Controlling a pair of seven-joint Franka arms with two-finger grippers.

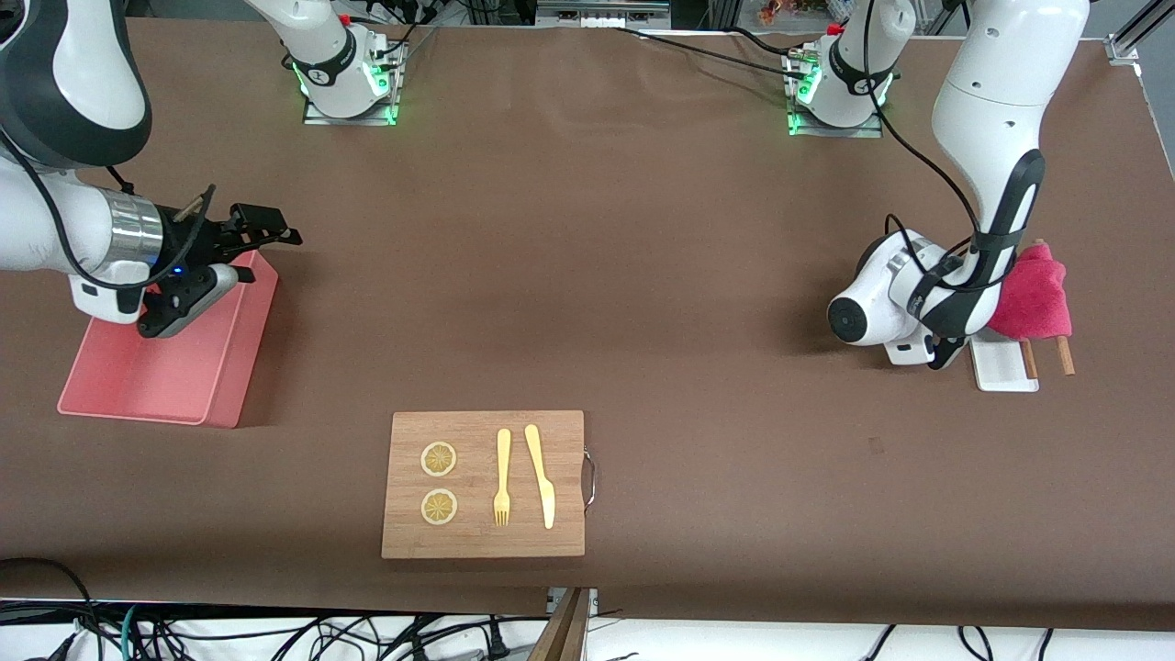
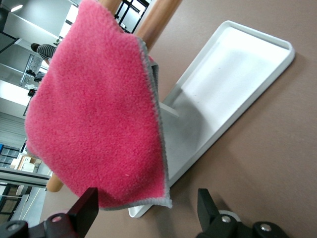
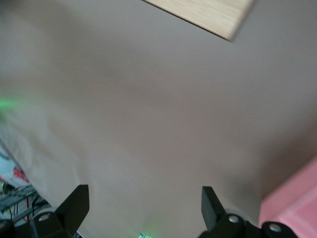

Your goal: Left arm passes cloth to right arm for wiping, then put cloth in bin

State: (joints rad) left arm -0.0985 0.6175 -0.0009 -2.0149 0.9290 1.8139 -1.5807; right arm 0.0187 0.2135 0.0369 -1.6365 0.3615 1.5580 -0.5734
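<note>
1. Hanging over a wooden rack at the left arm's end of the desk, the cloth shows its magenta face.
2. The left claw sits just beside the cloth's lower edge, fingers wide apart, gripping nothing.
3. A white tray lies beside the rack.
4. The right claw waits spread wide over the bin.

Small magenta-red fleece cloth with grey edging: draped over a wooden rack at the left arm's end of the table. Pink rectangular plastic bin: upright at the right arm's end.
</note>
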